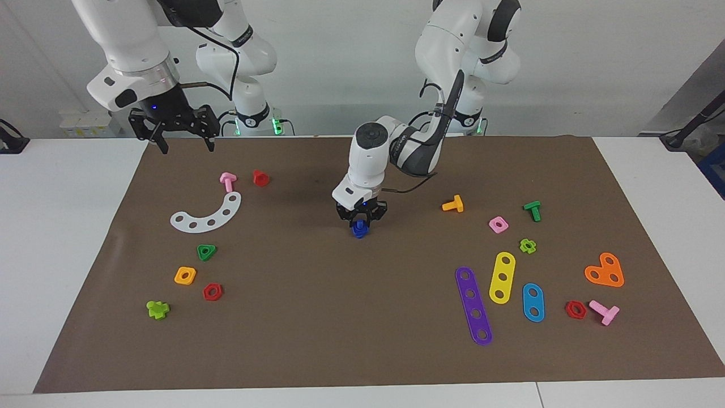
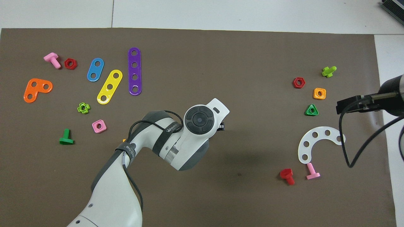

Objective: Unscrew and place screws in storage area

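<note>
The blue bolt (image 1: 359,230) sits between the fingers of my left gripper (image 1: 361,222), which is shut on it low over the middle of the brown mat (image 1: 317,317). I cannot tell whether the bolt touches the mat. In the overhead view the left arm's wrist (image 2: 199,121) covers both the gripper and the bolt. My right gripper (image 1: 187,146) hangs open and empty, raised high over the mat at the right arm's end, where the arm waits.
At the right arm's end lie a white curved strip (image 1: 209,215), a pink bolt (image 1: 227,181), a red bolt (image 1: 260,178), a green triangular nut (image 1: 207,251), and orange, red and lime pieces. At the left arm's end lie purple (image 1: 473,306), yellow and blue strips, an orange bolt (image 1: 453,204) and several small pieces.
</note>
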You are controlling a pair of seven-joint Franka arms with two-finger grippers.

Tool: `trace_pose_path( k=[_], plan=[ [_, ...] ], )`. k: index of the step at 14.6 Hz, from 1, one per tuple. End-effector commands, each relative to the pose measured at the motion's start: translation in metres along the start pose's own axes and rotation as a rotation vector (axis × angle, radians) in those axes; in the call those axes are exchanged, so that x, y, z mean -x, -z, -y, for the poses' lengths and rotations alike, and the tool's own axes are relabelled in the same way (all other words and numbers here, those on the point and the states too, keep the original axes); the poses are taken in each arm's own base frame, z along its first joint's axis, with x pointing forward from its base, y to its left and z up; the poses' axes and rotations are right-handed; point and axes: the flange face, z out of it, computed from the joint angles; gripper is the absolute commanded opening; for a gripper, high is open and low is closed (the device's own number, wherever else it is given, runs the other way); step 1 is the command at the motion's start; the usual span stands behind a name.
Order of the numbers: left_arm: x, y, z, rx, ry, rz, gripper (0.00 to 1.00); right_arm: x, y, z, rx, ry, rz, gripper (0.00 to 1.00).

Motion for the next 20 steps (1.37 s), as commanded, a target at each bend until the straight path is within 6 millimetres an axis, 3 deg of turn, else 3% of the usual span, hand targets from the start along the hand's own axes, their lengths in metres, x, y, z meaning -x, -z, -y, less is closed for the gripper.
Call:
trace_pose_path(
  k=[1, 8, 10, 12, 13, 15, 18, 20],
  plan=[
    [0.002, 0.002, 0.002, -0.014, -0.001, -0.017, 0.33, 0.004, 0.0, -0.004, -0.025, -0.01, 0.01, 1.0],
    [-0.011, 0.027, -0.006, -0.02, -0.001, -0.016, 0.1, 0.003, -0.001, -0.001, -0.023, -0.011, 0.001, 1.0],
    [-0.025, 0.04, -0.007, -0.03, 0.012, -0.001, 0.09, 0.002, -0.005, 0.007, -0.021, -0.022, -0.002, 1.0],
    [-0.04, 0.058, -0.005, -0.074, 0.022, 0.049, 0.09, -0.001, -0.013, 0.035, -0.017, -0.037, -0.013, 1.0],
    [-0.056, 0.072, 0.005, -0.083, 0.046, 0.061, 0.08, -0.001, -0.019, 0.047, -0.018, -0.056, -0.023, 1.0],
    [-0.087, 0.09, 0.046, -0.094, 0.113, 0.075, 0.08, -0.001, -0.031, 0.073, -0.022, -0.063, -0.051, 1.0],
    [-0.116, 0.104, 0.106, -0.078, 0.092, 0.075, 0.09, 0.0, -0.056, 0.101, -0.03, -0.06, -0.078, 1.0],
    [-0.128, 0.102, 0.153, -0.088, 0.062, 0.109, 0.09, -0.01, -0.079, 0.14, -0.03, -0.058, -0.08, 1.0]
  ],
)
